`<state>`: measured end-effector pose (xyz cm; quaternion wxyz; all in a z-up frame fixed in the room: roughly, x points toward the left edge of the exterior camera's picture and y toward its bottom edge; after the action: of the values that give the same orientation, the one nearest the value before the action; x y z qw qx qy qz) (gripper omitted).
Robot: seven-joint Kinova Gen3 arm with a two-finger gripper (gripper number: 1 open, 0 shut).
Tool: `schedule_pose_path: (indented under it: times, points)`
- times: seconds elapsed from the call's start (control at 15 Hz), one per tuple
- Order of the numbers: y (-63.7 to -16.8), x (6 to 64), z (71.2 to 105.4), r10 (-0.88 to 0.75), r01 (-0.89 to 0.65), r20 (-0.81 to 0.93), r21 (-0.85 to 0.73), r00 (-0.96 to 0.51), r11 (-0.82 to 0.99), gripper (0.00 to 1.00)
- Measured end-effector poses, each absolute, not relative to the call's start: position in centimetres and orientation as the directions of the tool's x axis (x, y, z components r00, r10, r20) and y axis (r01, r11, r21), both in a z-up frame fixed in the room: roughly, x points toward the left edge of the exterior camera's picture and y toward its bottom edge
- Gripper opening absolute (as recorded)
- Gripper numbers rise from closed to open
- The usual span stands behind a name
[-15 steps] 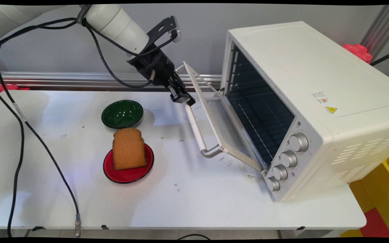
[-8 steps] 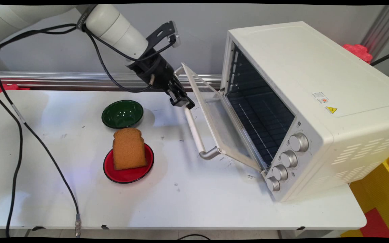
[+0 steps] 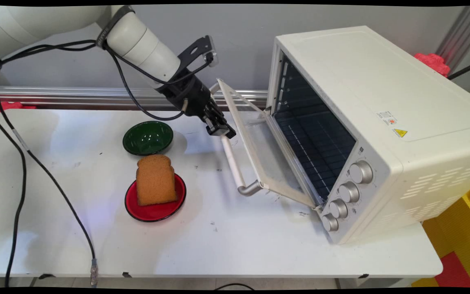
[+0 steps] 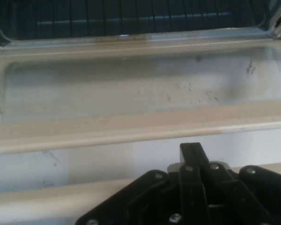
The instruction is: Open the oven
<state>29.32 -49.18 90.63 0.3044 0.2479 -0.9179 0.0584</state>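
My black gripper (image 3: 222, 131) is shut, its tips pressed on the upper end of the cream handle bar (image 3: 233, 163) of the oven door (image 3: 259, 151). The door of the white toaster oven (image 3: 373, 102) hangs partly open, tilted toward the table, and the dark rack inside shows. In the hand view the closed gripper (image 4: 192, 150) stands in front of the handle (image 4: 47, 201), with the door glass (image 4: 131, 98) beyond it. The handle runs across the fingers, not between them.
A slice of brown bread (image 3: 155, 179) stands on a red plate (image 3: 155, 210) left of the door. A green bowl (image 3: 148, 137) sits behind it, close under the arm. Black cables (image 3: 23, 163) hang over the table's left side.
The oven door has swung further down and outward, its handle going lower and to the left. The gripper has followed it down, staying on the handle.
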Motion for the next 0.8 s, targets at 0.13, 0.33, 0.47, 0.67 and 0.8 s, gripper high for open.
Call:
schedule_pose_path:
  times: [0.13,0.33,0.47,0.67,0.8]
  points:
    - [-49.1,29.5,90.4,-0.421,-0.492,0.586,0.044,-0.692,0.87,0.0]
    - [-49.0,29.9,90.1,-0.423,-0.493,0.583,0.044,-0.694,0.869,0.0]
    - [-48.9,30.1,90.0,-0.425,-0.494,0.58,0.044,-0.695,0.868,0.0]
    - [-48.8,30.6,89.8,-0.427,-0.496,0.575,0.043,-0.698,0.867,0.0]
    - [-48.8,30.8,89.6,-0.429,-0.497,0.573,0.043,-0.698,0.866,0.0]
